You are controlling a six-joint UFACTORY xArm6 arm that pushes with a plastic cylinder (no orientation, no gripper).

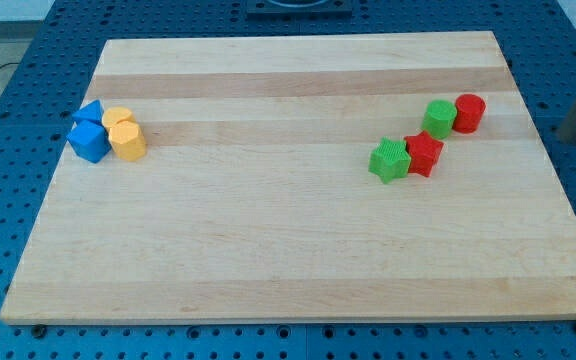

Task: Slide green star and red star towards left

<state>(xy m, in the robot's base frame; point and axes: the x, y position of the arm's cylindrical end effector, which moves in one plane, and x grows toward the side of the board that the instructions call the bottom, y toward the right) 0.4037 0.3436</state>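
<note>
The green star [390, 160] lies on the right part of the wooden board [288, 250]. The red star [424, 153] touches it on its right side. A green round block [440, 118] and a red cylinder [469, 113] sit side by side just above and to the right of the stars. My rod shows blurred at the view's right edge, and my tip [572, 134] is off the board's right edge. It is well to the right of the red cylinder and touches no block.
At the board's left, two blue blocks [89, 142] [91, 112] and two yellow blocks [128, 141] [118, 119] sit in a tight cluster. A blue perforated table [8, 150] surrounds the board.
</note>
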